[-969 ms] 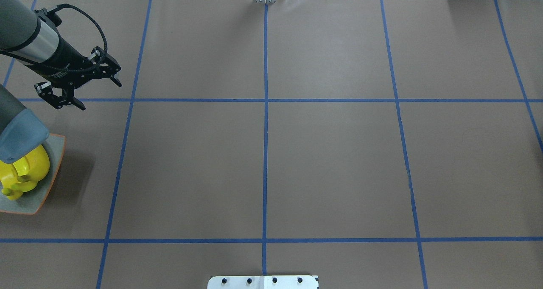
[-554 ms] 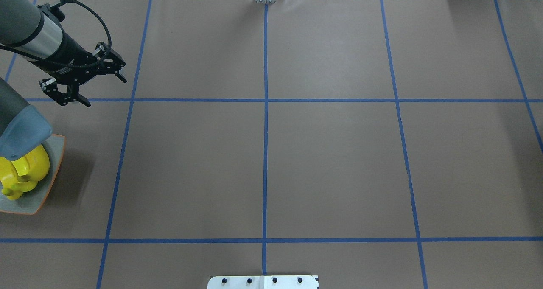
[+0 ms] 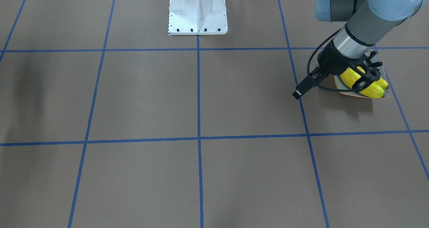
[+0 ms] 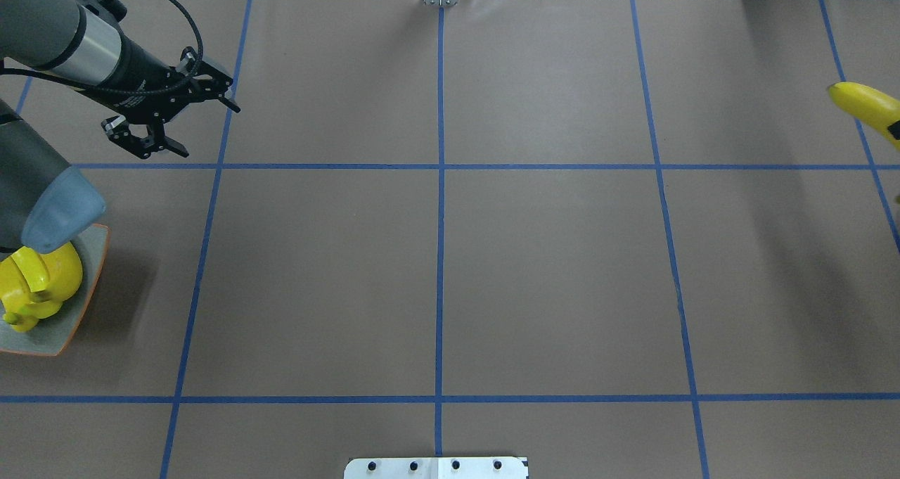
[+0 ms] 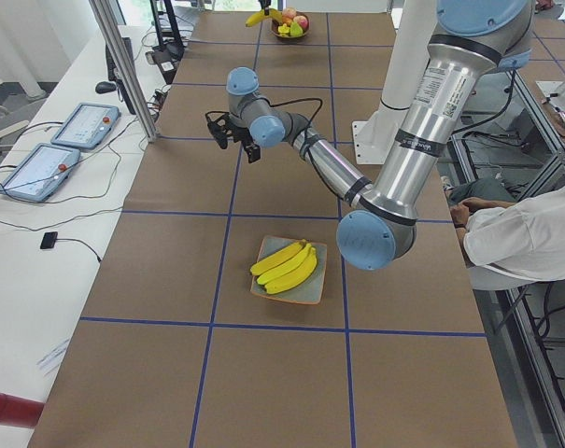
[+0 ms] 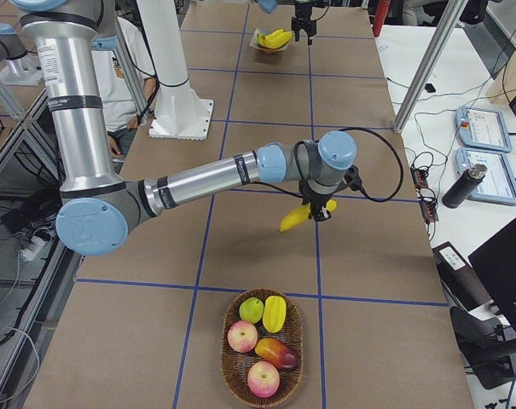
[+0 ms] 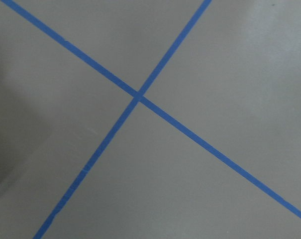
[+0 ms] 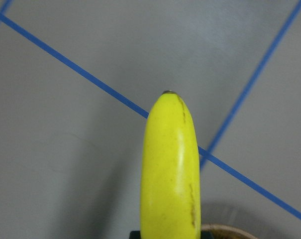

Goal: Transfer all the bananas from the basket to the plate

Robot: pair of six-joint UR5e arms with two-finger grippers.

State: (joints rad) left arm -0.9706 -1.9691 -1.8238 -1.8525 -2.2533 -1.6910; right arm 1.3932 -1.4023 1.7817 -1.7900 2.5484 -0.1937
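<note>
Since a second ago the left end effector (image 4: 211,133) went rightward and upward in the overhead frame, and a banana (image 4: 863,105) came in at the right edge. The left arm reaches from the upper left, fingers spread wide and empty over the bench (image 4: 548,268). The right arm is stretched almost level; the right end effector (image 6: 317,210) points down, closed around the banana. Three bananas (image 5: 287,266) lie on the plate (image 5: 317,295), at the lower left overhead.

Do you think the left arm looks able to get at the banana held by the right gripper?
Probably not yet: the left gripper is open at the table's left end, the banana at its far right edge, though nothing lies between.
</note>
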